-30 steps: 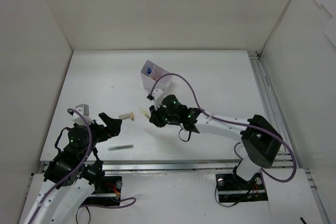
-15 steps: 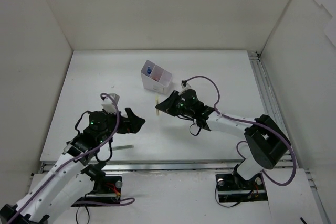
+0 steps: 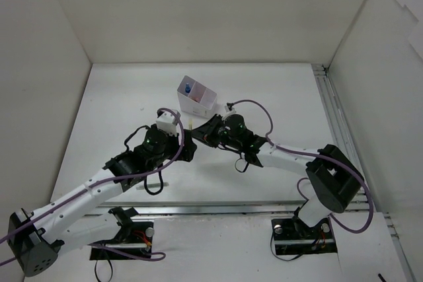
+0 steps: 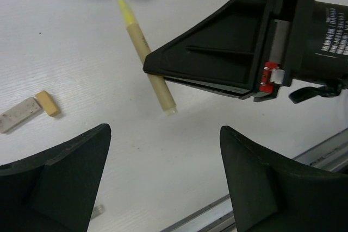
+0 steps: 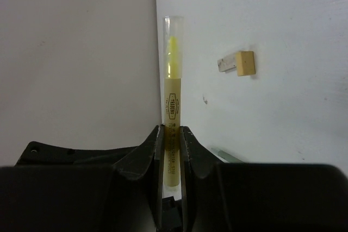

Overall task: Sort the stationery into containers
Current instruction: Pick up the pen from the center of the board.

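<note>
White walls closed in the white table (image 3: 277,97) on three sides, and the box (image 3: 197,96) sat toward the far middle of it, with a small blue-labelled tube (image 3: 188,88) in its left compartment.

Your right gripper (image 5: 171,134) was clamped tight on a yellow pen (image 5: 173,80). Its two fingers pinched the tan barrel low down, and the clear cap and yellow tip stuck out ahead of them. From above, you had the pen just on the near side of the box, outside it, with the capped end pointing at the box's near wall. In the left wrist view that end reached the box's lower edge, though you could not tell whether it touched.

Your left gripper (image 4: 163,134) hung close beside the right one with its fingers spread wide and nothing between them.

A short tan block (image 4: 47,103) lay on the table off to the left of the pen, end to end with a pale grey strip (image 4: 20,115).
</note>
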`<state>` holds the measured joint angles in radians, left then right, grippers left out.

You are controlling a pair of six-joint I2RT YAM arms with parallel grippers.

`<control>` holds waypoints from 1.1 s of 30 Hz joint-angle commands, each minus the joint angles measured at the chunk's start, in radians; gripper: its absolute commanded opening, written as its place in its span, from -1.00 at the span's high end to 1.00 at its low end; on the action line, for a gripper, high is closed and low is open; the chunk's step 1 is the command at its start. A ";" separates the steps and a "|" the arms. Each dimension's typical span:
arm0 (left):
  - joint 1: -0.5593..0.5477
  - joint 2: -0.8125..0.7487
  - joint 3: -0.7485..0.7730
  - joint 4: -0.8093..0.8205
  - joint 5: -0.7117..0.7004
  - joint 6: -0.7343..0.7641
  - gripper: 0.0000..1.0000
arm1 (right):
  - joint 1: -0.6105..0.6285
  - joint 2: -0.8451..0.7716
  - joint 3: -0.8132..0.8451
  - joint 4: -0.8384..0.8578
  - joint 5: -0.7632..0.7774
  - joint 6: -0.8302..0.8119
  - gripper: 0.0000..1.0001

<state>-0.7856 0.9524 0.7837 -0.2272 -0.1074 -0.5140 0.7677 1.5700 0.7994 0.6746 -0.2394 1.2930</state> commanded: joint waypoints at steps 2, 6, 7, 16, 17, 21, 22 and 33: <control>-0.006 0.022 0.057 0.045 -0.087 0.015 -0.48 | 0.005 -0.093 0.015 0.091 0.028 0.019 0.96; -0.015 0.045 0.063 0.057 -0.077 0.015 -0.40 | 0.007 -0.117 0.006 0.091 0.038 0.011 0.96; -0.015 0.051 0.063 0.066 -0.071 0.017 -0.37 | 0.008 -0.120 0.007 0.089 0.037 0.006 0.95; -0.024 0.108 0.095 0.103 -0.055 0.020 -0.17 | 0.008 -0.117 -0.005 0.089 0.054 0.008 0.95; -0.024 0.111 0.097 0.109 -0.054 0.020 -0.14 | 0.008 -0.116 -0.006 0.089 0.058 0.008 0.96; -0.033 0.132 0.109 0.124 -0.057 0.023 -0.11 | 0.015 -0.100 -0.005 0.089 0.083 0.015 0.96; -0.033 0.144 0.115 0.121 -0.051 0.028 -0.06 | 0.018 -0.097 0.000 0.089 0.084 0.022 0.95; -0.053 0.151 0.127 0.126 -0.089 0.023 0.66 | 0.025 -0.077 0.011 0.089 0.069 0.015 0.95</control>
<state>-0.8341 1.1191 0.8528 -0.1692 -0.1795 -0.4980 0.7868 1.4979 0.7815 0.6926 -0.1856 1.3025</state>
